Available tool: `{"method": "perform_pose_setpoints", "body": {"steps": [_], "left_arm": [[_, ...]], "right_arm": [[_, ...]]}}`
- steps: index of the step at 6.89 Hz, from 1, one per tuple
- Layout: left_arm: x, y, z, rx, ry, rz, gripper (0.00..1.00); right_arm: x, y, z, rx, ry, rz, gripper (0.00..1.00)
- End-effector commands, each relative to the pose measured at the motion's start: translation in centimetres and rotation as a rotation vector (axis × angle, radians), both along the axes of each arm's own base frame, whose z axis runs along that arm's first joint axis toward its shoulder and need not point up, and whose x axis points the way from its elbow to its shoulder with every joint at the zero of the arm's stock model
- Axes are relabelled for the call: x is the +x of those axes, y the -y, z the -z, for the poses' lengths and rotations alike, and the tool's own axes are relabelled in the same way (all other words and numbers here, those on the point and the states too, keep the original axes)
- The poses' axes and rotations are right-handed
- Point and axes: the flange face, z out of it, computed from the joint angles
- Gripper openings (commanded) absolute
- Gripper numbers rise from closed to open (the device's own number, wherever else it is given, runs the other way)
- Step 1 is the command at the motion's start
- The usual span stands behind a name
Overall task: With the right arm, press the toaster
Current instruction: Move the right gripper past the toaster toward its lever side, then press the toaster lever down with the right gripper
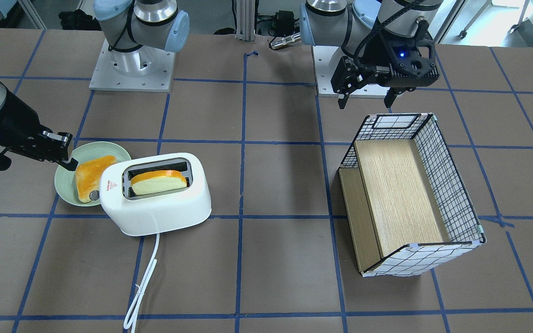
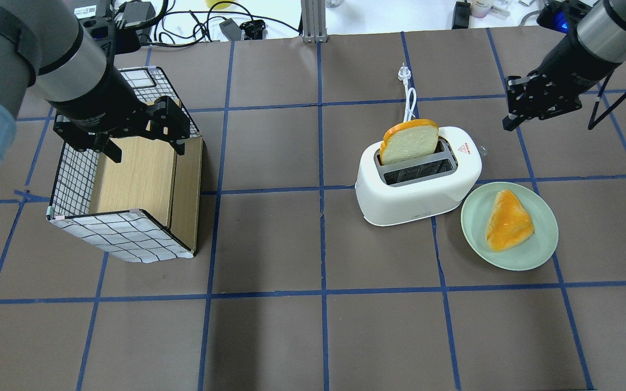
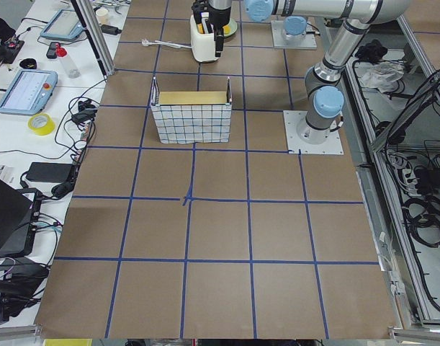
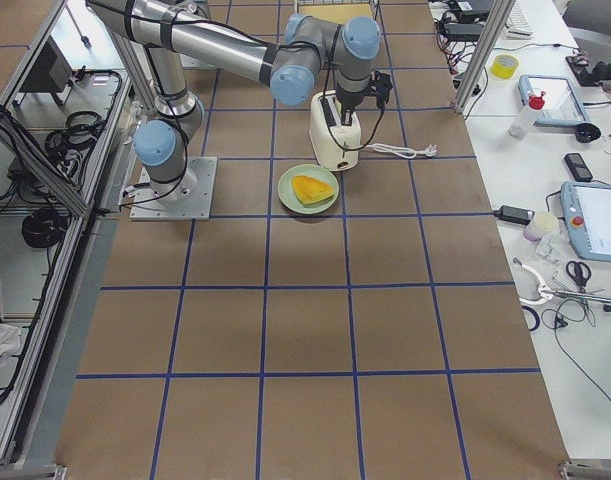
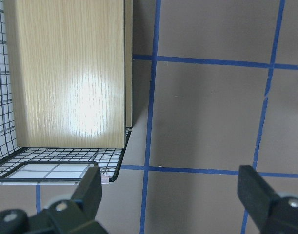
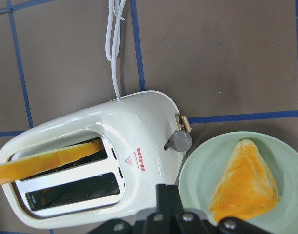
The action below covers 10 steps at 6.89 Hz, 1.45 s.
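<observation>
The white toaster (image 1: 155, 208) stands on the table with a slice of bread (image 1: 158, 181) upright in one slot. It also shows in the overhead view (image 2: 416, 195) and the right wrist view (image 6: 139, 131). Its grey knob (image 6: 180, 141) sticks out of the end that faces the green plate (image 6: 197, 185). My right gripper (image 1: 68, 162) is shut and empty. It hovers above and apart from the toaster's knob end, over the plate's edge; it also shows in the overhead view (image 2: 510, 120). My left gripper (image 1: 365, 102) is open and empty above the wire basket (image 1: 451, 185).
The green plate (image 2: 536, 255) holds a piece of toast (image 2: 508, 220) right beside the toaster. The toaster's white cord (image 1: 144, 282) trails across the table. The wire basket (image 2: 74, 174) with wooden panels stands on the left arm's side.
</observation>
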Motion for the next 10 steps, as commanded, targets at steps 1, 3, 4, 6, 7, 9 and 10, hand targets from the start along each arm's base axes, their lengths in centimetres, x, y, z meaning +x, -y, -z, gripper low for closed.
{"method": "perform_pose_setpoints", "body": {"steps": [1, 3, 4, 6, 7, 9, 10], "left_arm": [[0.0, 0.0, -0.1, -0.001, -0.001, 0.000, 1.00], [0.0, 0.0, -0.1, -0.001, -0.001, 0.000, 1.00], [0.0, 0.0, 0.0, 0.000, -0.001, 0.000, 1.00], [0.0, 0.0, -0.1, -0.001, 0.000, 0.000, 1.00], [0.0, 0.0, -0.1, -0.001, 0.000, 0.000, 1.00], [0.0, 0.0, 0.0, 0.000, 0.000, 0.000, 1.00], [0.0, 0.0, 0.0, 0.000, 0.000, 0.000, 1.00]], "right_arm": [[-0.3, 0.6, 4.4, -0.027, 0.017, -0.034, 0.00], [-0.2, -0.2, 7.6, -0.045, 0.024, -0.032, 0.00], [-0.2, -0.3, 8.4, -0.040, 0.023, -0.042, 0.00], [-0.3, -0.2, 9.0, -0.024, 0.020, -0.043, 0.00], [-0.3, -0.2, 9.2, -0.020, 0.017, -0.042, 0.00], [-0.2, -0.2, 10.0, -0.006, 0.030, -0.041, 0.00], [-0.2, -0.2, 10.2, -0.004, 0.032, -0.041, 0.00]]}}
